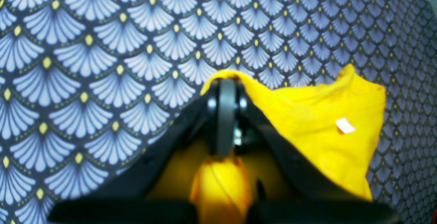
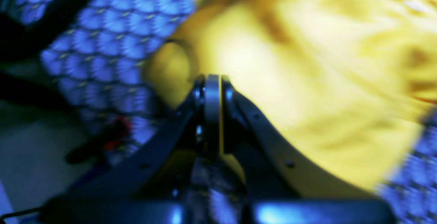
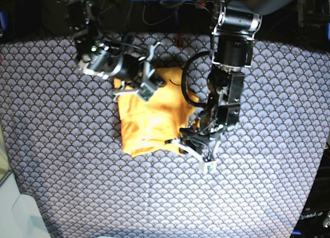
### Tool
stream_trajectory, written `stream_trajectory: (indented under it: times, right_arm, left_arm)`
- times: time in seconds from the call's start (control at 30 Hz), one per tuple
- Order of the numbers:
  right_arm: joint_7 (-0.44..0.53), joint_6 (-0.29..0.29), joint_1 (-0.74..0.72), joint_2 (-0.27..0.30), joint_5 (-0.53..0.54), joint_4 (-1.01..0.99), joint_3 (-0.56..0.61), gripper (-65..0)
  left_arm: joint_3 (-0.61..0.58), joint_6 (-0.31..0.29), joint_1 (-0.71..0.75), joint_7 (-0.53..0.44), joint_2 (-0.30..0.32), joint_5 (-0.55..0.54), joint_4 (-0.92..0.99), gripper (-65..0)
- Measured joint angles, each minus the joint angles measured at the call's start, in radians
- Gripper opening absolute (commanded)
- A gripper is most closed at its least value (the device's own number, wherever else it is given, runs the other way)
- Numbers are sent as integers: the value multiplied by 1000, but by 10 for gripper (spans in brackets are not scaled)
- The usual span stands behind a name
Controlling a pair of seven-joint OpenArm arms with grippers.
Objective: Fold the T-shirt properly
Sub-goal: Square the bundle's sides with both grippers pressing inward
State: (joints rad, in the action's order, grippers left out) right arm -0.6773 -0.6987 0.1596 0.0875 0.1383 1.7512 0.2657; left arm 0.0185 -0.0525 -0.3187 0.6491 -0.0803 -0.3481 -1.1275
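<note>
Both end effectors closed over the yellow T-shirt

From where I stand, the T-shirt (image 3: 154, 112) lies wrinkled on the patterned navy cloth (image 3: 77, 166), near the middle of the base view, with the two arms reaching in over it. The left end effector (image 1: 226, 84) has its fingers together at the shirt's edge, where yellow fabric curves around the tips; I can't tell whether any of it is pinched. A small white tag (image 1: 345, 125) shows on the fabric off to one side. The right end effector (image 2: 213, 80) also has its fingers together, and its tips appear against the yellow fabric in its wrist view. That view is blurred, and whether they touch the shirt I can't tell.
</note>
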Motion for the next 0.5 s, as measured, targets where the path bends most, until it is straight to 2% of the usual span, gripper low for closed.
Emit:
stream_trajectory:
  times: [0.3, 0.43, 0.5]
  right_arm:
    - [76, 0, -12, -14, -2, -159, 17, -650]
    - [69, 0, -9, -13, -4, -150, 18, -650]
    - [70, 2, 10, 11, -4, -99, 19, -650]
  left_arm:
    - [0, 0, 0, 0, 0, -3, 0, -650]
    - [4, 0, 1, 2, 7, -4, -7, -650]
    - [4, -2, 6, 30, 18, -21, -41, -650]
